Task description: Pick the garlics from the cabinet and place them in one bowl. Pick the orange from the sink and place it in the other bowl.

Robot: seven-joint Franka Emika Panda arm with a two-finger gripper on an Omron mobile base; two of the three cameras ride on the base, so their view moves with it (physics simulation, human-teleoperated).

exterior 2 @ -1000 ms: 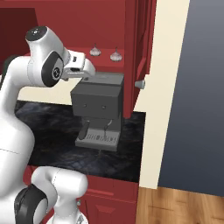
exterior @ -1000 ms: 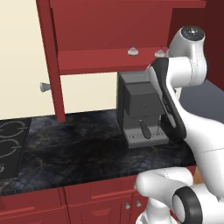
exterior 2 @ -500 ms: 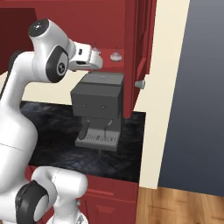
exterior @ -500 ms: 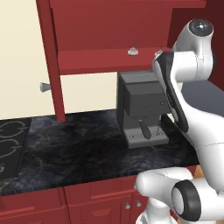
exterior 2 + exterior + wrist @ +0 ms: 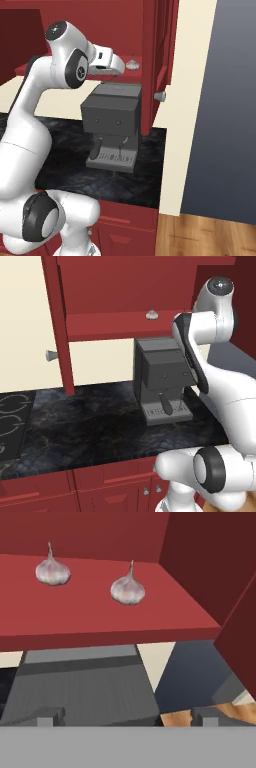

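My gripper [image 5: 127,716] hangs spread and empty before the cabinet [image 5: 100,532] shelf, where two garlics [image 5: 128,589] sit apart above the grey coffee machine [image 5: 111,117] — no writing is legible on it.

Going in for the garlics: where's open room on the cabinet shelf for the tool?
The red shelf is bare along its front edge, between the two garlics, and right of the nearer bulb up to the cabinet side wall. Tightest below: the coffee machine sits just under the shelf.
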